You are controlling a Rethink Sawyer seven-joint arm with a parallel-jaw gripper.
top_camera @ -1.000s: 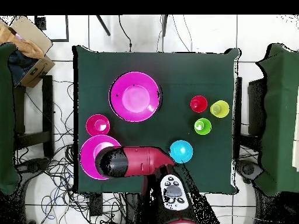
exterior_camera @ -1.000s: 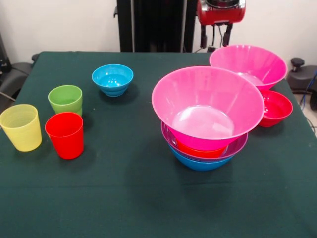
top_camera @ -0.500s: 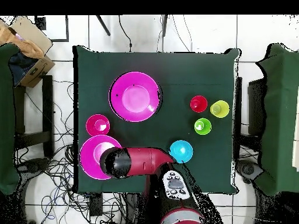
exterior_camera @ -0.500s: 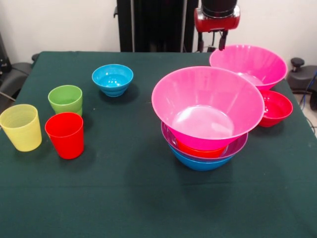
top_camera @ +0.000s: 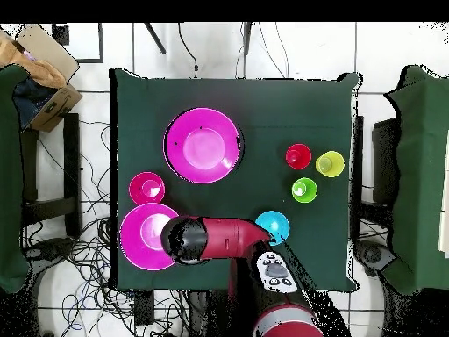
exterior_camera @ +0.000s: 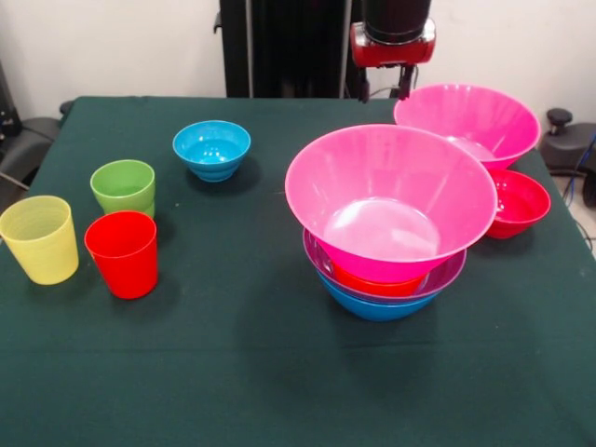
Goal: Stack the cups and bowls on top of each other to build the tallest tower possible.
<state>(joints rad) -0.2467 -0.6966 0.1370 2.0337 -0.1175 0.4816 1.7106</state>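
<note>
The tower [exterior_camera: 391, 200] stands right of centre: blue bowl lowest, then purple, orange, and a big pink bowl uppermost. It also shows in the overhead view [top_camera: 203, 145]. A second large pink bowl [exterior_camera: 470, 121] sits behind it, with the crimson bowl [exterior_camera: 517, 203] beside it. The cyan bowl [exterior_camera: 212, 149] stands alone at the back left. The green cup [exterior_camera: 123, 186], red cup [exterior_camera: 122, 253] and yellow cup [exterior_camera: 39, 238] stand upright at the left. My gripper [exterior_camera: 384, 91] hangs open and empty at the table's far edge, left of the second pink bowl.
The dark green table [exterior_camera: 233, 363] has bare cloth along its front. In the overhead view my arm [top_camera: 219, 239] lies between the second pink bowl [top_camera: 140, 235] and the cyan bowl [top_camera: 277, 224]. A cardboard box [top_camera: 39, 75] sits off the table.
My gripper has moved sideways along the far edge, away from above the second pink bowl toward the cyan bowl's side. No bowl or cup has moved.
</note>
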